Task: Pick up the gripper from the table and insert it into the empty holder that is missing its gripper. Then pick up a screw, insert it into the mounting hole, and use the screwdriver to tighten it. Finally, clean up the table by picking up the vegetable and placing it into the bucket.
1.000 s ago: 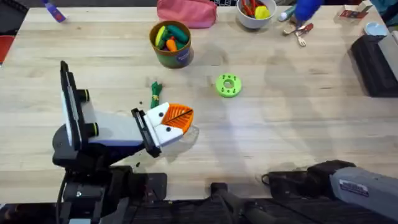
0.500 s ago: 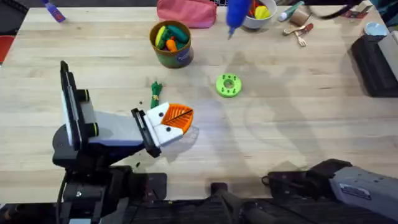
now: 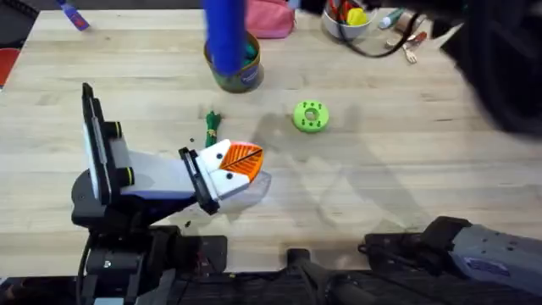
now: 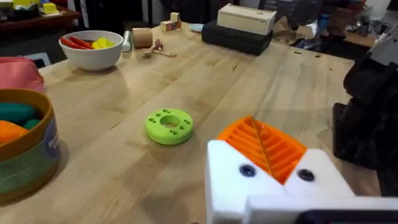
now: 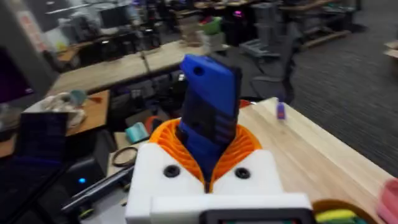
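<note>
The blue screwdriver [image 5: 208, 115] stands between the orange ribbed pads of my right gripper [image 5: 205, 155], which is shut on it. From overhead the screwdriver [image 3: 224, 34] hangs blurred over the olive-green bucket [image 3: 237, 74], hiding part of it. The small green vegetable [image 3: 212, 127] lies on the table just beyond my left gripper [image 3: 246, 161]. That left gripper [image 4: 264, 140] is shut on nothing, and both its white mounts carry orange tips. A loose gripper tip and an empty holder are out of view. The bucket [image 4: 25, 152] holds toy vegetables.
A lime-green disc [image 3: 311, 116] lies mid-table. At the back are a pink pouch [image 3: 262, 17] and a white bowl [image 3: 345, 21] of toy food. My right arm [image 3: 500, 59] looms dark over the back right. A black box [image 4: 239, 37] sits far off.
My right arm has carried the blue screwdriver leftward along the back of the table, from near the white bowl to over the bucket. The left arm has not moved.
</note>
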Robot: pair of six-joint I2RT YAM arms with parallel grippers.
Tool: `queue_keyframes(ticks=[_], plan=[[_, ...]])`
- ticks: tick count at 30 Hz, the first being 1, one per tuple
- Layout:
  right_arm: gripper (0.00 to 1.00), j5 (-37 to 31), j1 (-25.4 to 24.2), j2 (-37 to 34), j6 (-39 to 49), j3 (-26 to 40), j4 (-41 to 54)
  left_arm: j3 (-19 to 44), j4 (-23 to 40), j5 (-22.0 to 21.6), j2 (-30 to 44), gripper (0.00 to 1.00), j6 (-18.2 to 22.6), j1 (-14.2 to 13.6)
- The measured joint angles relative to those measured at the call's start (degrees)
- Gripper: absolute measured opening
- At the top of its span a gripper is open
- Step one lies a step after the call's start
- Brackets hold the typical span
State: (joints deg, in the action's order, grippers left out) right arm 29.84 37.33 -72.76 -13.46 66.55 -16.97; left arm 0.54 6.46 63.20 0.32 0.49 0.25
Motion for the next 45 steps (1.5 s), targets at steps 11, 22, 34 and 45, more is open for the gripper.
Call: queue_keyframes(ticks=[11,22,34,45], plan=[[0.023,12.16,3.49,-0.11,0.75,-6.00,-9.87,0.00,0.00,0.00,-0.02,0.008,0.00,0.00],[0.023,18.63,5.29,-0.16,5.64,-6.00,-10.02,0.00,-0.02,0.00,0.00,0.008,0.00,0.00],[0.023,20.01,7.18,-6.38,8.16,-6.08,-13.09,0.00,0.00,0.00,0.00,0.008,0.00,0.00],[0.023,20.23,7.62,-6.75,7.83,-10.00,-21.80,0.00,0.00,0.00,0.00,0.008,0.00,0.00]])
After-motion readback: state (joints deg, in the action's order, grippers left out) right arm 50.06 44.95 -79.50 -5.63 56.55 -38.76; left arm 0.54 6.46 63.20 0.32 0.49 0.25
